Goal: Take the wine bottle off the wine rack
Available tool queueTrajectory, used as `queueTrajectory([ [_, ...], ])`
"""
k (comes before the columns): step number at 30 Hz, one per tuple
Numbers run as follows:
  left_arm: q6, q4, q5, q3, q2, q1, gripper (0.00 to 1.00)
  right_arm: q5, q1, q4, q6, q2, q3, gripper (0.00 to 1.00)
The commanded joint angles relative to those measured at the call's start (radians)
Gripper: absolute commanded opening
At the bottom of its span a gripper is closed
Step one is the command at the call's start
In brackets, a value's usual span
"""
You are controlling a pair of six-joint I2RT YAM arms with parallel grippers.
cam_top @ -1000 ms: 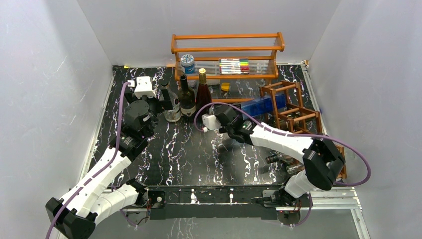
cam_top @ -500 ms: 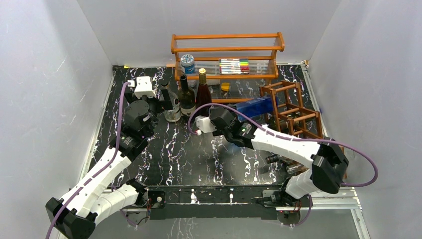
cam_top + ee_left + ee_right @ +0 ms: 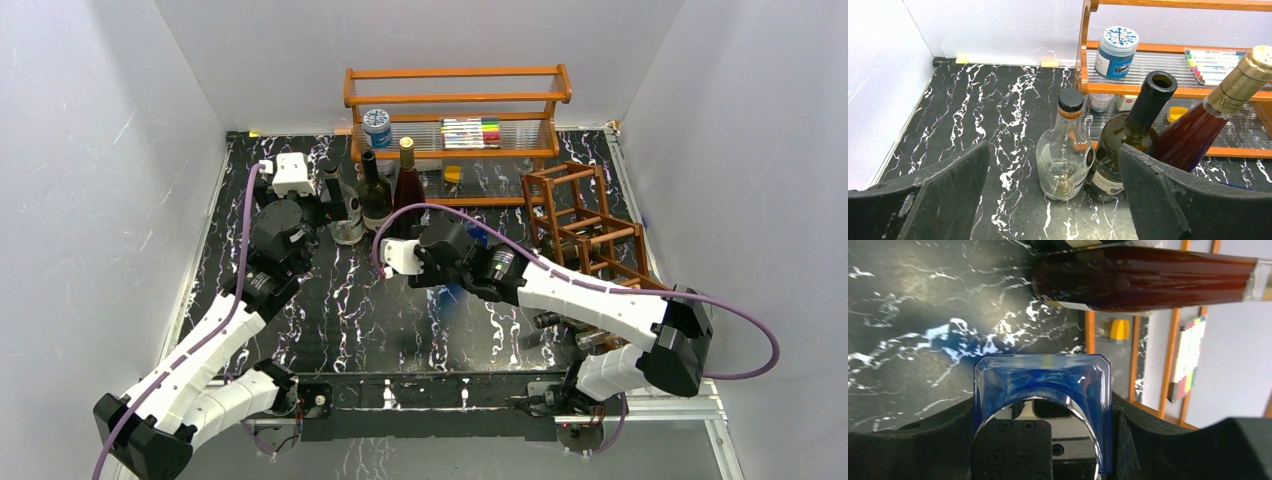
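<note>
The wine bottle (image 3: 1040, 385) is a blue, square-sided glass bottle, and my right gripper (image 3: 1042, 407) is shut on it, one black finger on each flat side. In the top view that gripper (image 3: 447, 264) hovers over the middle of the table, left of the reddish-brown wine rack (image 3: 585, 225) and clear of it. There the wrist hides most of the bottle. My left gripper (image 3: 1055, 195) stands wide open and holds nothing. It is well above the table, just in front of a clear bottle (image 3: 1065, 155).
A dark green bottle (image 3: 1128, 150) and a red wine bottle (image 3: 1198, 130) stand beside the clear one, in front of the orange shelf (image 3: 455, 100). The shelf holds a blue-lidded jar (image 3: 377, 127) and markers (image 3: 470, 132). More bottles (image 3: 560, 320) lie by the rack's near end.
My right arm has swung left and towards the near edge, carrying the blue bottle out of the rack to mid-table. The left arm has barely moved.
</note>
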Motion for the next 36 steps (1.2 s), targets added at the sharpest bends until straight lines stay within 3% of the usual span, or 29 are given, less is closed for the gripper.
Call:
queueTrajectory([
  [1,0.008,0.033,-0.026,0.014,0.007,0.001,0.98,-0.001,0.006,0.161,0.05,-0.077,0.068,0.0],
  [9,0.022,0.07,-0.035,-0.017,0.007,0.002,0.98,-0.093,-0.058,0.232,0.278,-0.065,0.074,0.0],
  [19,-0.004,0.01,-0.022,0.025,0.06,0.009,0.98,-0.37,-0.336,0.397,0.632,-0.156,0.024,0.0],
  [23,0.0,0.072,-0.04,-0.021,0.044,0.008,0.98,-0.504,-0.428,0.431,0.672,-0.134,0.022,0.0],
  [27,-0.009,0.001,-0.004,0.032,0.067,0.01,0.98,-0.598,-0.519,0.461,0.67,-0.091,0.041,0.0],
  [30,0.003,0.06,-0.042,-0.01,0.063,0.009,0.98,-0.615,-0.558,0.443,0.677,-0.035,0.101,0.0],
  [36,-0.003,0.014,-0.016,0.023,0.052,0.016,0.98,-0.564,-0.563,0.419,0.696,0.083,0.223,0.0],
])
